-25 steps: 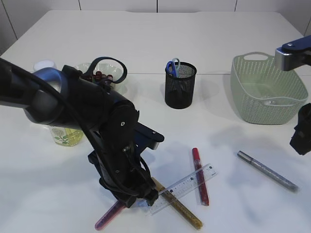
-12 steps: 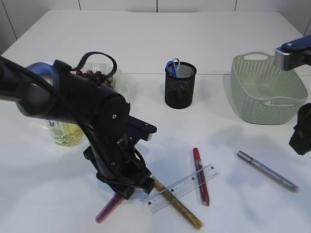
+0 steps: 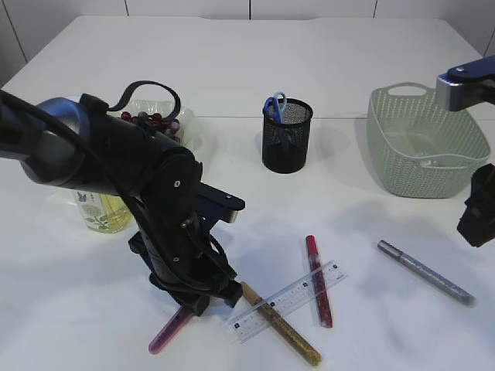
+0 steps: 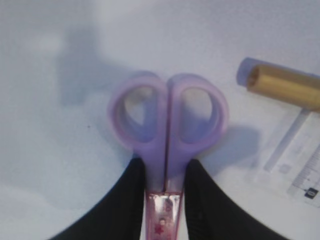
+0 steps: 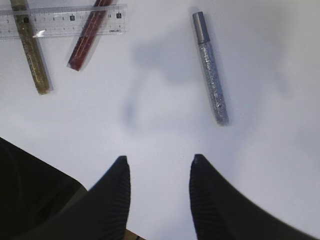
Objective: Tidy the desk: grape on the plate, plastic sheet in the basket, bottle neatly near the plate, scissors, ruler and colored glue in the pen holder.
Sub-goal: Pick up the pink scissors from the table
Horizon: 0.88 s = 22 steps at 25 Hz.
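Starting at the left edge of the tabletop (image 3: 387,46), we see the bottle (image 3: 99,212) upright just in front of the plate (image 3: 186,127), where the grapes (image 3: 147,120) already lie, so that pair looks settled. Our left gripper (image 4: 162,175) is low near the front edge, its jaws narrowed onto the scissors (image 4: 167,117) just below the purple handle loops; in the exterior view the sheathed blade end pokes out under the arm toward the front. We judge the grip sits close to the handles so the tool hangs straight for dropping into a holder.

Just right of it, the gold glue pen (image 3: 282,325) lies under the ruler (image 3: 288,300), which also crosses the red glue pen (image 3: 319,282); lifting the scissors should stay clear of that stack. The pen holder (image 3: 287,135) stands mid-table with open surface all round, already holding something blue-handled.

Farther right, the silver glue pen (image 5: 210,67) lies alone, well apart. The basket (image 3: 421,143) sits near the right edge. Our right gripper (image 5: 159,170) hovers there, jaws parted and empty.
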Each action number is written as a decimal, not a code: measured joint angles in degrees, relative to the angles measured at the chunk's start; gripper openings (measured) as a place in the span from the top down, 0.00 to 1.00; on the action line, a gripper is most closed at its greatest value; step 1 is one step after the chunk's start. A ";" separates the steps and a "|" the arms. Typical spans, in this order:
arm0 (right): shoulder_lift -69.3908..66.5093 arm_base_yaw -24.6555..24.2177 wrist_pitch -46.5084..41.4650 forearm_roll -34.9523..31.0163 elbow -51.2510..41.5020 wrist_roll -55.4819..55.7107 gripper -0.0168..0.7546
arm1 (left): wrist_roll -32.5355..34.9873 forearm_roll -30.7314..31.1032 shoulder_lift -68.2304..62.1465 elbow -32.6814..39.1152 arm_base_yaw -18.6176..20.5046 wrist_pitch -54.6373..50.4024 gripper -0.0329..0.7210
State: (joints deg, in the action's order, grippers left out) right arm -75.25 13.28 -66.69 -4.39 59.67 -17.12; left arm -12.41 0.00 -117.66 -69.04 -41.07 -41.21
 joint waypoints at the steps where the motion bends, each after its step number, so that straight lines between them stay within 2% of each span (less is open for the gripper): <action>1: 0.00 0.00 0.12 -0.10 0.00 0.00 0.56 | 0.00 0.00 0.00 0.00 0.00 0.00 0.73; 22: 0.00 0.00 0.12 -0.32 0.00 0.00 0.56 | 0.00 0.00 0.00 0.00 0.00 0.00 0.70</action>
State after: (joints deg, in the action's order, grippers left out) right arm -75.25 13.28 -66.57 -4.71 59.67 -17.12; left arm -12.41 0.00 -117.66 -69.04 -41.07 -41.21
